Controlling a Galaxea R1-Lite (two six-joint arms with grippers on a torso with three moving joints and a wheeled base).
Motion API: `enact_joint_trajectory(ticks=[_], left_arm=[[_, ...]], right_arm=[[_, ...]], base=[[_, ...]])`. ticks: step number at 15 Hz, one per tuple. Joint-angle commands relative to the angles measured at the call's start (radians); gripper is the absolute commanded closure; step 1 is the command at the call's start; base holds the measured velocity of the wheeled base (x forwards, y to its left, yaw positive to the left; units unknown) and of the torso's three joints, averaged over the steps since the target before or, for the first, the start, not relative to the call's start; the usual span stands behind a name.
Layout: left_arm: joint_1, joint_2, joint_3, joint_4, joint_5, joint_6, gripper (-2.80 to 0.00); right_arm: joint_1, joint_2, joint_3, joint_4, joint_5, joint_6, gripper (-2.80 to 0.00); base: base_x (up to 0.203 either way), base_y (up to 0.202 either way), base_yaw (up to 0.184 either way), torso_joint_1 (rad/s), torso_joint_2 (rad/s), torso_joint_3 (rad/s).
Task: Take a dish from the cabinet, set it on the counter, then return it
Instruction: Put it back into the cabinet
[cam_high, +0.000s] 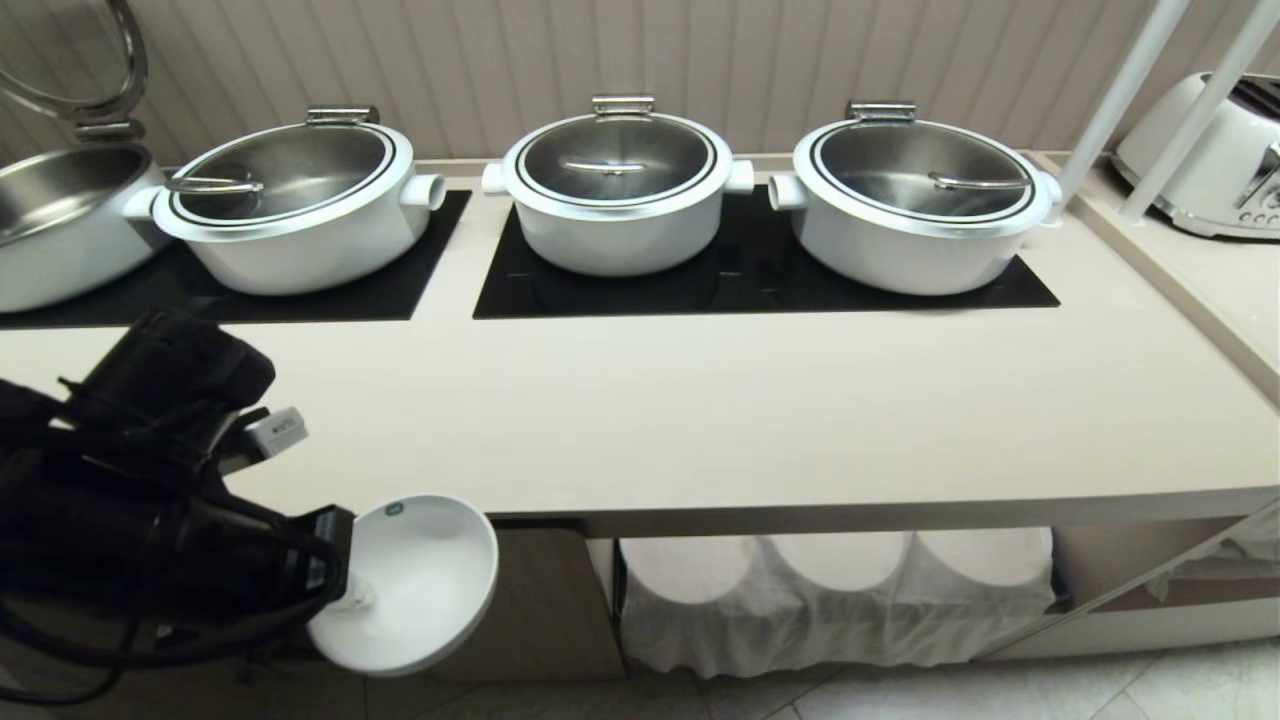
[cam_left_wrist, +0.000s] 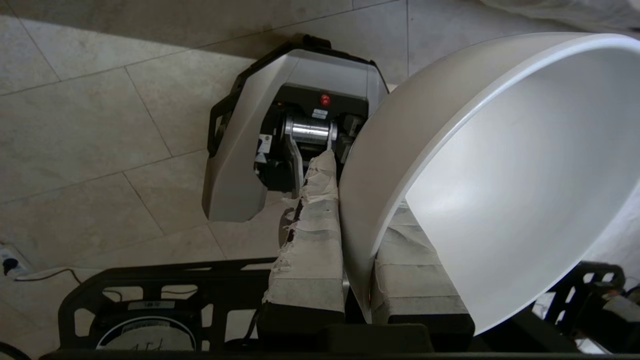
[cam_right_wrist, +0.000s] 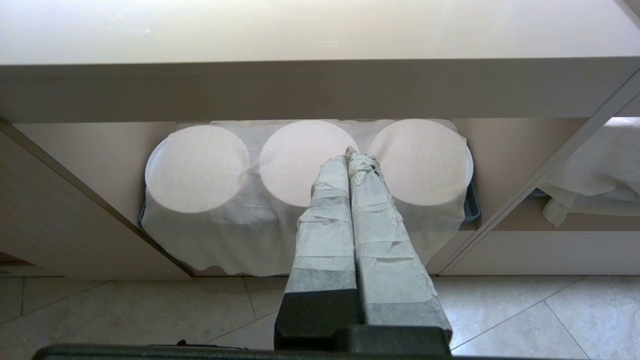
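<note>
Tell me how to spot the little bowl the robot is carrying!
Find the long beige counter with three big white lidded pots. Just below its front edge, at the left, the black left gripper pinches the rim of a small white bowl. It is the only dish held in the air, tipped sideways.

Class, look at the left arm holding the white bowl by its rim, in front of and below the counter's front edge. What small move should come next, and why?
Probably lower the bowl and draw it back, away from the counter. The left gripper pinches its rim, jaws closed on the wall; the bowl hangs tilted below the front edge, above the floor, so it must clear that edge before being set down.
</note>
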Motion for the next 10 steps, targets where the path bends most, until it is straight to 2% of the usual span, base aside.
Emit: enact_joint_trajectory(ticks=[1, 10], left_arm=[[-0.022, -0.093, 0.07, 0.0, -0.001, -0.005, 0.0], [-0.08, -0.313, 0.262, 0.006, -0.001, -0.009, 0.0]], right_arm=[[0.001, 0.0, 0.0, 0.0, 0.0, 0.0, 0.0], [0.001, 0.0, 0.0, 0.0, 0.0, 0.0, 0.0]], base=[[0.0, 0.0, 0.0, 0.0, 0.0, 0.0], [0.0, 0.0, 0.0, 0.0, 0.0, 0.0]])
